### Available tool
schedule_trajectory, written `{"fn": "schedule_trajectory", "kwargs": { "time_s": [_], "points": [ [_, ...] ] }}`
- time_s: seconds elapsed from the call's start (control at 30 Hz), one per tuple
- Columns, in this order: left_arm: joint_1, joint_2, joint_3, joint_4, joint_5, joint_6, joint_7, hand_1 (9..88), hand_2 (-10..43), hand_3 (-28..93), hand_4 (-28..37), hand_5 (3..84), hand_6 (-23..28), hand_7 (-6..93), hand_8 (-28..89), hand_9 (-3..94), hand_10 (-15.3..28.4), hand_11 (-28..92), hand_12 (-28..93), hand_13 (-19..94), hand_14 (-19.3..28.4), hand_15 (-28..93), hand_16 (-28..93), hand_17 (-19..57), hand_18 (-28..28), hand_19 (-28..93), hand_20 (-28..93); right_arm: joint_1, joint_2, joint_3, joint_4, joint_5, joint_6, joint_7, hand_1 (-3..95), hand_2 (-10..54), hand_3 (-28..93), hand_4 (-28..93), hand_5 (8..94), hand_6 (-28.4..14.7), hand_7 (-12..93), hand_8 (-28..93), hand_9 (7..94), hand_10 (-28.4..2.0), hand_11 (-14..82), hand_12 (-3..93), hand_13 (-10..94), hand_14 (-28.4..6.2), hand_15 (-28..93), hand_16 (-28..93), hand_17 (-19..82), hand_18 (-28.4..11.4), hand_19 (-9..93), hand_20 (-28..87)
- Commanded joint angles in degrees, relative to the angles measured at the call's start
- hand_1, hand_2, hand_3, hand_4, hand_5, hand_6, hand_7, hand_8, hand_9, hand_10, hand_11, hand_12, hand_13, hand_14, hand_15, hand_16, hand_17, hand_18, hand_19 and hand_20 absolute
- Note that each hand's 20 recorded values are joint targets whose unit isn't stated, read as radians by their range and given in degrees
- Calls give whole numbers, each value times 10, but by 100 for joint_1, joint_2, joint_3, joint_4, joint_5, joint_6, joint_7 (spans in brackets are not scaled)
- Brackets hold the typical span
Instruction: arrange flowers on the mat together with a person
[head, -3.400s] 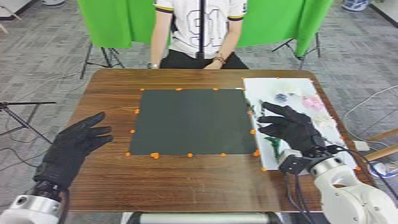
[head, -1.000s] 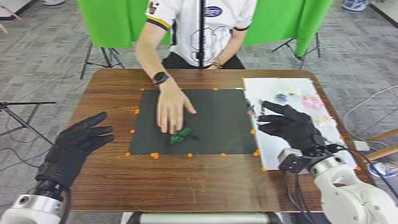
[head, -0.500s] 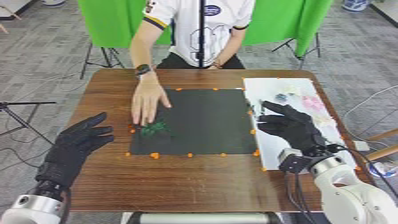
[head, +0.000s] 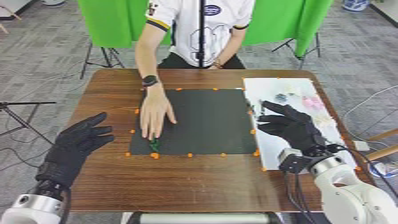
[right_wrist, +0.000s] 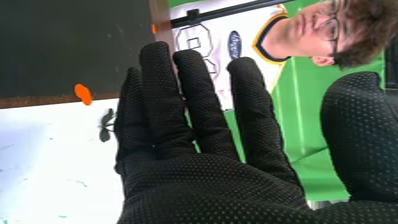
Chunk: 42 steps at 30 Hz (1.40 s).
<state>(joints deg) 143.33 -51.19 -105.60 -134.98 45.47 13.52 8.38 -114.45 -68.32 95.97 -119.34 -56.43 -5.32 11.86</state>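
In the head view my left hand (head: 82, 142) is open above the table's left side, away from the mat. My right hand (head: 289, 127) hovers over the white sheet (head: 274, 90), open and holding nothing. In the right wrist view that hand (right_wrist: 209, 182) has its fingers straight, with a small dark leafy sprig (right_wrist: 106, 125) on the sheet beyond them. A person's hand (head: 155, 111) is over the left part of the dark mat (head: 209, 120), its fingertips at a green leafy piece (head: 155, 145) near the mat's lower left corner. Pink flowers (head: 313, 103) and a bluish one (head: 281, 97) lie on the sheet.
Orange marks (head: 189, 155) dot the mat's border. The brown table (head: 200, 185) extends toward the robot. The person's forearm (head: 148, 57) reaches across the far edge, and a thin dark pole stands upright beyond it.
The person's hand came onto the mat with the green piece, shifted it toward the mat's left side, then moved it nearer the lower left corner. Both my hands look unmoved over the last second.
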Motion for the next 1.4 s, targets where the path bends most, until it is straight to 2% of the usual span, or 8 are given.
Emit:
{"fn": "schedule_trajectory", "kwargs": {
  "time_s": [0.03, 0.2, 0.23, 0.53, 0.77, 0.8, 0.97, 1.4],
  "points": [
    [-31, -96, 21, 0, 55, -19, -168, 221, 74, 773, -283, 366, 100, 144, -102, 337, 217, 354, 97, 239, 278, 639, -133, -75, 257, 628, 59, -44, -18, 11, -14, 10, -17, -27, 190, 86, 762, -245, 467, -10, 137, -110, 487, -193, 200, 155, 357, -215, 499, 70, 72, -199, 544, 171],
    [-61, -93, 24, 3, 49, -9, -209, 220, 73, 773, -283, 365, 101, 144, -101, 337, 216, 355, 98, 239, 278, 639, -134, -75, 257, 627, 60, -31, -26, 15, -8, 10, -32, -17, 190, 86, 761, -245, 468, -9, 137, -110, 486, -192, 200, 156, 359, -216, 503, 70, 72, -200, 544, 172],
    [-68, -113, 18, -4, 59, -21, -251, 220, 73, 773, -283, 365, 100, 144, -101, 337, 216, 355, 98, 239, 278, 640, -133, -75, 257, 627, 60, -56, -36, 28, -19, 6, -30, -1, 190, 86, 761, -245, 467, -9, 137, -110, 486, -192, 201, 156, 359, -216, 504, 70, 72, -200, 545, 172],
    [-85, -130, 24, -10, 71, -23, -296, 220, 74, 773, -283, 365, 101, 143, -101, 338, 217, 355, 97, 239, 278, 639, -133, -75, 257, 626, 62, -58, -38, 32, -20, 4, -41, 8, 191, 86, 761, -246, 467, -9, 138, -110, 487, -192, 200, 156, 367, -216, 518, 74, 72, -199, 545, 173],
    [-78, -94, 32, -14, 49, 17, -291, 221, 74, 772, -283, 365, 101, 143, -101, 338, 216, 355, 97, 239, 279, 639, -134, -75, 257, 626, 63, -38, -40, 26, -13, 3, -54, 19, 191, 87, 760, -245, 467, -10, 137, -110, 487, -192, 200, 156, 370, -215, 525, 73, 72, -200, 545, 173],
    [-76, -47, 51, -6, 27, 42, -226, 221, 74, 772, -283, 365, 101, 142, -101, 338, 216, 355, 97, 239, 279, 638, -134, -75, 257, 626, 64, -34, -30, 21, -9, 6, -45, -19, 191, 87, 759, -245, 467, -9, 137, -110, 487, -193, 200, 156, 370, -215, 525, 72, 72, -200, 545, 173],
    [-109, -84, 36, -3, 45, 9, -287, 221, 74, 772, -283, 365, 100, 144, -101, 338, 217, 353, 96, 240, 278, 639, -133, -75, 257, 626, 64, -9, -10, 5, -15, -6, -13, -8, 191, 87, 760, -245, 467, -9, 137, -110, 486, -192, 201, 156, 371, -216, 529, 72, 72, -200, 545, 173],
    [-123, -103, 33, 4, 63, -13, -278, 220, 74, 772, -283, 365, 100, 145, -101, 338, 216, 356, 97, 239, 278, 639, -134, -75, 257, 625, 65, 40, 0, 1, -11, -18, -8, -15, 191, 87, 761, -245, 466, -10, 137, -110, 487, -192, 200, 156, 372, -215, 536, 71, 72, -201, 549, 177]
  ]
}}
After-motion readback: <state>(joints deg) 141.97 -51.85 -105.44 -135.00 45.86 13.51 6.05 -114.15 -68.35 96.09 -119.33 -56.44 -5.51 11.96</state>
